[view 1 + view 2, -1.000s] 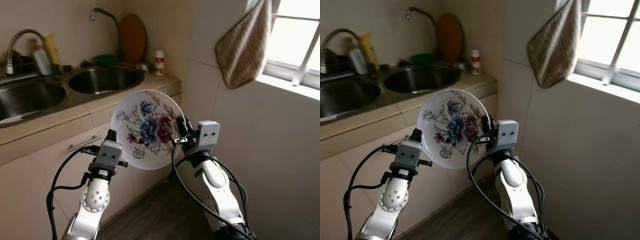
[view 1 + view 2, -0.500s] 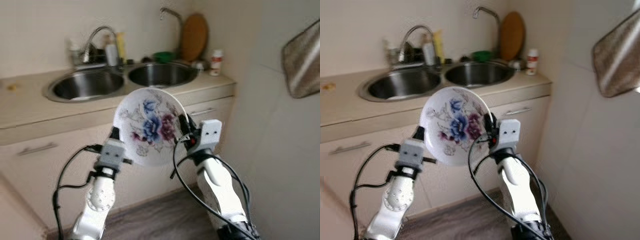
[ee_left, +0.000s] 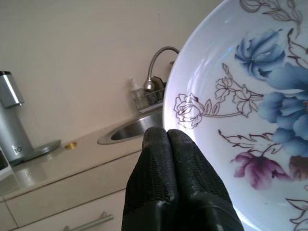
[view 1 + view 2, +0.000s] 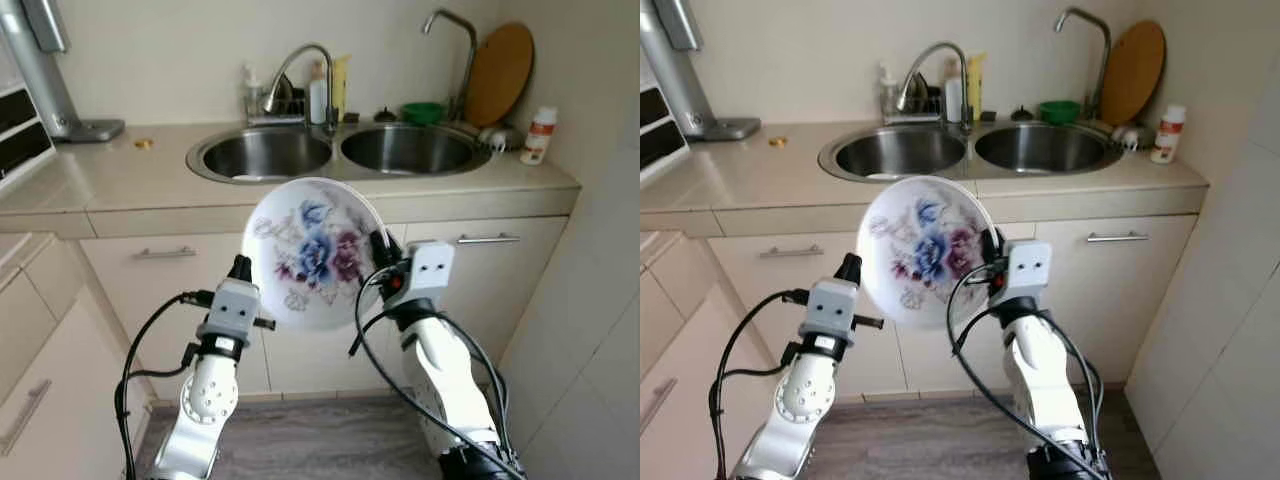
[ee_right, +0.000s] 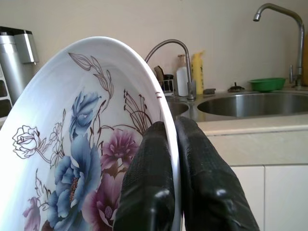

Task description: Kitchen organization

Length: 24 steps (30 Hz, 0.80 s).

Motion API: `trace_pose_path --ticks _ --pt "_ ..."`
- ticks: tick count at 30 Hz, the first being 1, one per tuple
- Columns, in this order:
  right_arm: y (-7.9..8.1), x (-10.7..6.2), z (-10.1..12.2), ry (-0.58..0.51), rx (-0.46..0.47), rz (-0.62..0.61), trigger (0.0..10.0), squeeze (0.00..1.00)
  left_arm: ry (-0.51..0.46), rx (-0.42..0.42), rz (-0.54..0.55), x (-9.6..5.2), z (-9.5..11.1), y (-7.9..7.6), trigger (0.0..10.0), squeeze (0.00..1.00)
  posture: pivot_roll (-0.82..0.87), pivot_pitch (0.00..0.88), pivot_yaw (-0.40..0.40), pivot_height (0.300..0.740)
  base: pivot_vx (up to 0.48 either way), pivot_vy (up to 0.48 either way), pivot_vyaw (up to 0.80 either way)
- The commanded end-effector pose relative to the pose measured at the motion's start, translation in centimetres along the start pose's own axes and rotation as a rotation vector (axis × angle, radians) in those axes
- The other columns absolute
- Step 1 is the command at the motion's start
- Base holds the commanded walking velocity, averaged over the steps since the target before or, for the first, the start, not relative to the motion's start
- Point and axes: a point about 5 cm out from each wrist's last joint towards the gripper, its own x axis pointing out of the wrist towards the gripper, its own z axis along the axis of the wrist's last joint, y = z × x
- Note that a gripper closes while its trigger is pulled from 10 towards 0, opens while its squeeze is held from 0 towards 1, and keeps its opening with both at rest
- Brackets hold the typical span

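Observation:
A white plate (image 4: 315, 250) painted with blue and purple flowers stands upright in the air before me, its face turned toward my head. My right gripper (image 4: 381, 256) is shut on the plate's right rim; in the right wrist view the rim (image 5: 166, 103) runs between the two black fingers (image 5: 149, 163). My left gripper (image 4: 240, 268) is raised just beside the plate's left edge. Its fingers (image 3: 166, 159) are pressed together with nothing between them, and the plate (image 3: 250, 120) lies alongside them.
Ahead is a beige counter (image 4: 130, 180) with a double steel sink (image 4: 265, 155), two taps, bottles, a green bowl (image 4: 423, 111), a round wooden board (image 4: 497, 75) and a white bottle (image 4: 538, 136). Cabinet doors with bar handles (image 4: 168, 253) stand below. A silver appliance (image 4: 45, 65) sits far left, a tiled wall on the right.
The camera has swung left: the sink now sits centred and the window and hanging cloth have left the picture. The plate and both grippers have shifted and turned slightly together.

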Motion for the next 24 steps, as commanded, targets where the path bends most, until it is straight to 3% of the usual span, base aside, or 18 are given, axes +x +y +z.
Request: trace_pose_path --ticks 1,19,24 --pt "0.5 0.6 0.7 -0.027 0.024 0.011 10.0 0.00 -0.026 0.006 0.015 0.4 0.5 0.4 10.0 0.00 0.04 0.000 -0.003 0.740 0.386 0.000 0.00" --pt "0.6 1.3 1.9 -0.078 0.039 0.012 10.0 0.00 -0.053 -0.001 0.032 1.0 1.2 0.6 10.0 0.00 0.04 0.000 -0.005 0.740 0.402 0.000 0.00" --pt "1.0 2.6 3.7 -0.146 0.066 0.023 10.0 0.00 -0.058 -0.002 0.026 1.1 1.3 0.5 10.0 0.00 0.04 0.000 -0.003 0.740 0.412 0.000 0.00"
